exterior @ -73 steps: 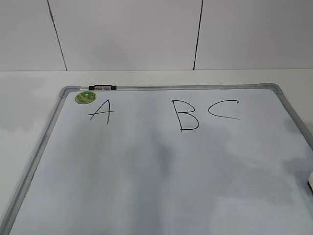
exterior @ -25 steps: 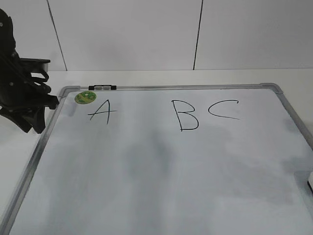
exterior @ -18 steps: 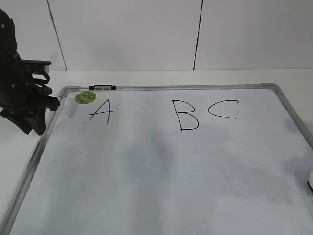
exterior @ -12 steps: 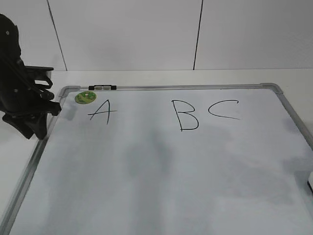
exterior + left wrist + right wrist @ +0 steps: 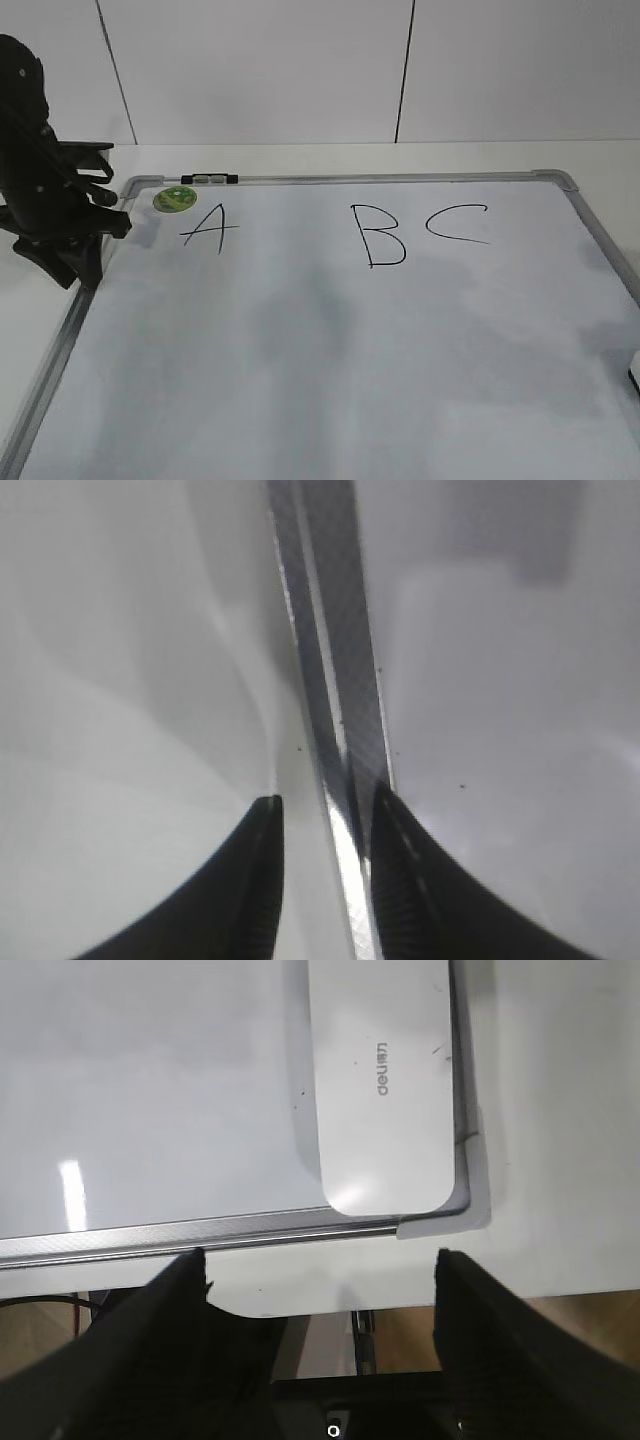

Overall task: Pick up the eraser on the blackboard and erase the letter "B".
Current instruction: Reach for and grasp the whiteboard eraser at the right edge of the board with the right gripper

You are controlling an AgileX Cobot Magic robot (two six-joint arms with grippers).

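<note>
The step in hand is the pickup, and doing it well appears to mean bracing the board first, then lowering squarely over the eraser so the gripper closes on its long white sides, not the frame beside it. At far left in the exterior view, the left gripper (image 5: 85,262) points down over the left rail of the blackboard (image 5: 330,340), which lies flat on the white desk (image 5: 300,158). Its wrist view shows the fingers (image 5: 262,880) parted, one on each side of the grey rail, not visibly clamped. Moving right, the letter "A" (image 5: 208,230), the letter "B" (image 5: 382,236) and the letter "C" (image 5: 458,224) are all intact. At far right, the eraser (image 5: 385,1080) lies in the board's corner against the frame (only a sliver shows in the exterior view). The right gripper (image 5: 320,1270) hangs open just off that corner, holding nothing.
</note>
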